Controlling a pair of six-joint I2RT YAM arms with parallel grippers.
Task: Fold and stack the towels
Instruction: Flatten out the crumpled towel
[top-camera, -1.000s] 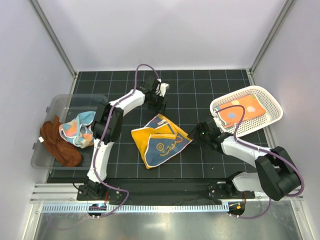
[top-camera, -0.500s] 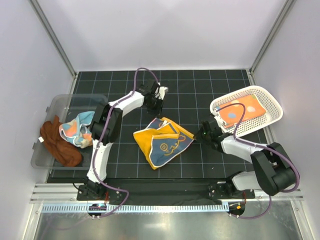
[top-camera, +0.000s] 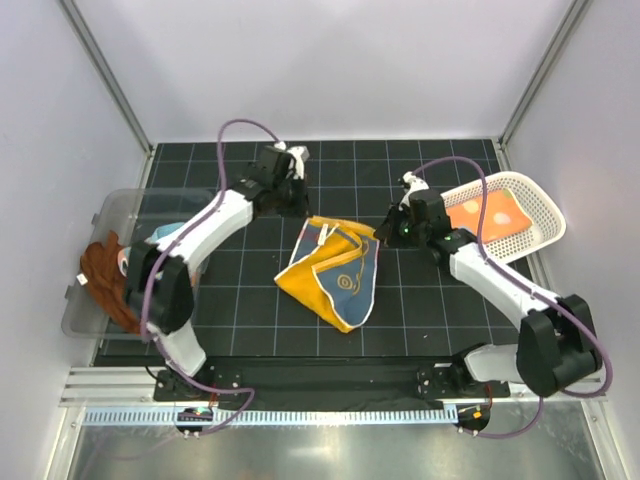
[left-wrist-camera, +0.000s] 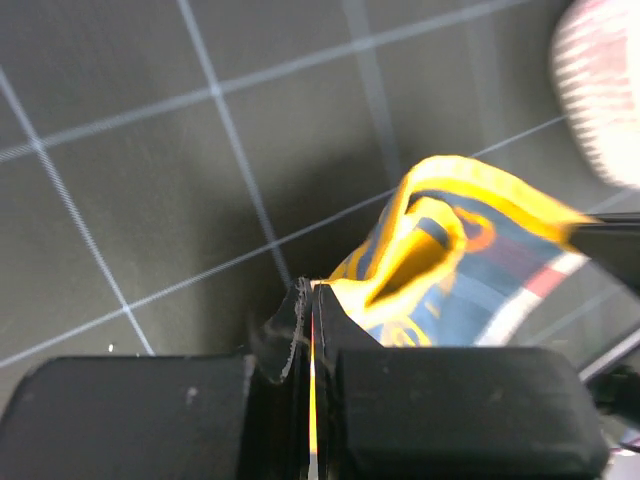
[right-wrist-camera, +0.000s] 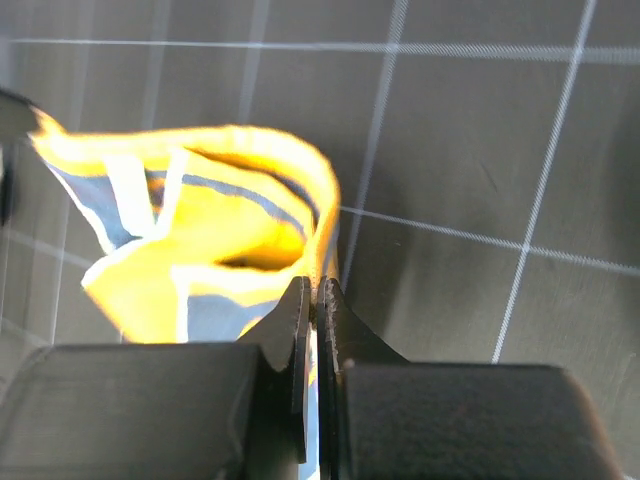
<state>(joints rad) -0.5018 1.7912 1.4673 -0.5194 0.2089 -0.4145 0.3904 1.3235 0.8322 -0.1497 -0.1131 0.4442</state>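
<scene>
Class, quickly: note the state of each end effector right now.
Left end effector: closed on a corner of the yellow-and-blue towel.
Right end effector: closed on the same towel.

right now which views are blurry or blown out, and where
Left wrist: the white basket at the upper right is a blurred smear. Right wrist: the yellow towel glows overexposed, its left edge smeared. Top external: sharp except for the motion-blurred left arm, evenly lit.
</scene>
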